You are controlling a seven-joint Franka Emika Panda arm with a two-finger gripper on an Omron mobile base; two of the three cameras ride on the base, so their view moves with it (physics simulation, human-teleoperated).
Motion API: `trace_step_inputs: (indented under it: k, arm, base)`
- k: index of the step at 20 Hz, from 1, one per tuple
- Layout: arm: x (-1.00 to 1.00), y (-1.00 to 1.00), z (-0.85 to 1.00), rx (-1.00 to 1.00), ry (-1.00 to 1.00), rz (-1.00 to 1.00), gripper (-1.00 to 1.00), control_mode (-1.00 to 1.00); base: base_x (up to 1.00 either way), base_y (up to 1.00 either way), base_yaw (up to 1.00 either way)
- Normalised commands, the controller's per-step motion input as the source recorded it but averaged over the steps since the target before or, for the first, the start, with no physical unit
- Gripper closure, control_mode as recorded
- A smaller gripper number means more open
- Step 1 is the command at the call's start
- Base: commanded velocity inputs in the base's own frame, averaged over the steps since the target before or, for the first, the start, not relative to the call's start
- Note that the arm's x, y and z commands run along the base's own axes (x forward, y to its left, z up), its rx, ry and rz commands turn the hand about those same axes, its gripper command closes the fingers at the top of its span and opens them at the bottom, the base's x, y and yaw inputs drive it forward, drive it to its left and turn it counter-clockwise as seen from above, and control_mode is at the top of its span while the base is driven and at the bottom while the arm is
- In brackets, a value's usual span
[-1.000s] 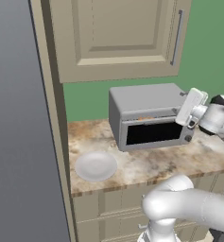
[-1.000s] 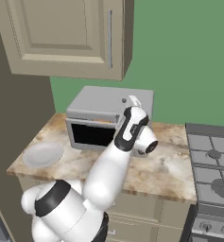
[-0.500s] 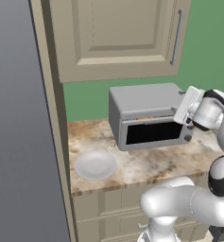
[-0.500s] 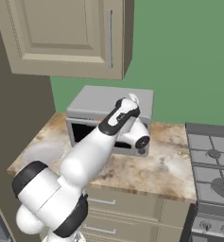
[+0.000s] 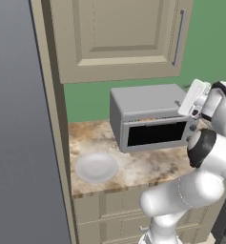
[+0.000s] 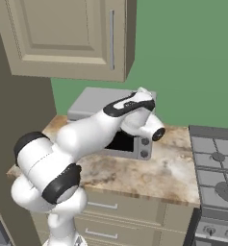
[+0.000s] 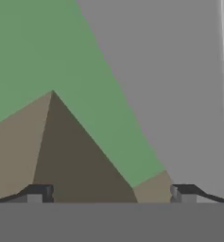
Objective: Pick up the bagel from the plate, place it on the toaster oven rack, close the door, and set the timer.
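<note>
With the plate (image 5: 96,167) on the table (image 5: 148,167) left of the toaster oven bare and the door (image 5: 155,134) seemingly shut (bagel inside, a sliver of it showing above the door), the end effector (image 7: 111,194), released and empty, should back away to the right, clear of the toaster oven.

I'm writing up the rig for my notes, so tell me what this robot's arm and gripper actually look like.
The arm is glossy white, built of rounded tubular segments with black bands at the joints. Its hand is a white, flat, boxy block. The gripper ends in two small dark grey finger tips with squared ends. No cables or markings can be made out.
</note>
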Motion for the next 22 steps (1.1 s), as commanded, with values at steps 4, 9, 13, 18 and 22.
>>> trace_step_inputs:
  k: [4, 9, 13, 18, 22]
  arm:
    - [-0.66, 0.00, 0.43, 0.00, -0.17, -0.04, -1.00, -1.00]
    - [-1.00, 0.00, 0.58, 0.00, -0.16, 0.00, -1.00, -1.00]
    - [-1.00, 0.06, 0.21, -0.12, -0.03, 0.01, -1.00, -1.00]
    - [-0.91, 0.50, -0.07, -0.46, -0.04, 0.14, -1.00, -1.00]
    - [-0.15, 0.38, -0.37, -0.58, 0.00, 0.14, -1.00, -1.00]
  base:
    - [0.00, 0.00, 0.00]
    - [0.00, 0.00, 0.00]
    - [0.00, 0.00, 0.00]
    - [0.00, 0.00, 0.00]
    - [0.00, 0.00, 0.00]
